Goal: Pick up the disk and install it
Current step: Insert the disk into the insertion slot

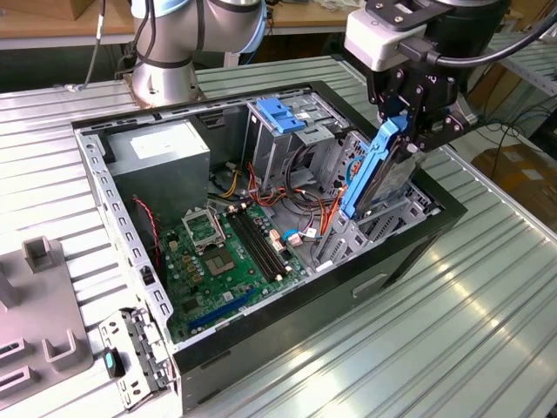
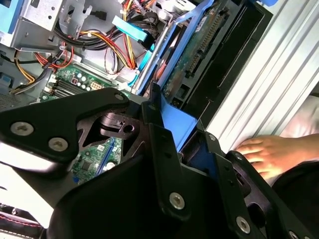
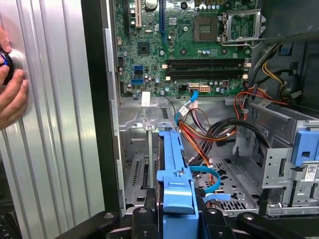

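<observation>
My gripper [image 1: 411,138] is shut on the disk [image 1: 387,178], a flat drive with blue plastic side rails. I hold it tilted on edge over the drive bay at the right end of the open computer case [image 1: 365,287] in the exterior view. Its lower end sits just inside the bay, among the metal brackets. The first wrist view shows the disk's blue rail [image 3: 174,169] rising between my fingers above the bay floor. In the second wrist view the disk's green circuit board [image 2: 199,55] faces the case wall.
The case holds a green motherboard [image 1: 226,252], a grey power-supply box [image 1: 161,152], a blue-topped drive cage [image 1: 283,113] and red and orange cables [image 3: 209,134]. A person's hand [image 3: 12,94] rests on the ribbed metal table [image 1: 452,313] beside the case.
</observation>
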Tool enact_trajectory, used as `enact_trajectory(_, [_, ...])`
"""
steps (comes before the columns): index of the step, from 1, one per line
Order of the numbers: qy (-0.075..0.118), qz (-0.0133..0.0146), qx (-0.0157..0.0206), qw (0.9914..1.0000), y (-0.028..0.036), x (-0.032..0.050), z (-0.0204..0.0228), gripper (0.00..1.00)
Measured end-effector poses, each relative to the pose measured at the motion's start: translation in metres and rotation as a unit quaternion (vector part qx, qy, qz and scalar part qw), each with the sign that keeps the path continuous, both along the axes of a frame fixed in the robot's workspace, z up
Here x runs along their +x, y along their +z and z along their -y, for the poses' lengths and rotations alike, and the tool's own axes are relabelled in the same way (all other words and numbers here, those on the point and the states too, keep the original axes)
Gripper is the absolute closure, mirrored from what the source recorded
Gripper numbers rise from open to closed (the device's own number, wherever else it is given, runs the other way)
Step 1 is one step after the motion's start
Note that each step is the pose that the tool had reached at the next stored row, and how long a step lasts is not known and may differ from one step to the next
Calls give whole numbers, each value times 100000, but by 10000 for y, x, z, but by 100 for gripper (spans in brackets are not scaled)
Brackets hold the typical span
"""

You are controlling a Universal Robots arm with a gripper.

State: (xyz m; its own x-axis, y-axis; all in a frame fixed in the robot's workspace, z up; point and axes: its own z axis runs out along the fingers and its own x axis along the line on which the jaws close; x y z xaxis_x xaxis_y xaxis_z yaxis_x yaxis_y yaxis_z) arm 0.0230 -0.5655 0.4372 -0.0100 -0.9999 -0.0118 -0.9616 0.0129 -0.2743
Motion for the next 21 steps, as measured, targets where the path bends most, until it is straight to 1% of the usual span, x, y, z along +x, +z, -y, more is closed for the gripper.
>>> enact_trajectory(2, [-115, -723, -2, 99997, -1, 4, 0, 64])
enact_trajectory(3, [-298, -1157, 4, 99993, -8, 25, 0, 64])
enact_trajectory(5, [-500, -1413, 38, 99989, -18, 51, -1, 64])
enact_trajectory(6, [-541, -1476, 71, 99988, -23, 55, -1, 64])
enact_trajectory(8, [-598, -1517, 99, 99987, -32, 60, -1, 64])
enact_trajectory(15, [-595, -1517, 108, 99987, -36, 62, 0, 63])
enact_trajectory(16, [-593, -1511, 156, 99987, -47, 64, 0, 56])
enact_trajectory(20, [-594, -1517, 173, 99987, -120, 66, 11, 56])
enact_trajectory(21, [-588, -1518, 169, 99987, -144, 73, 15, 58])
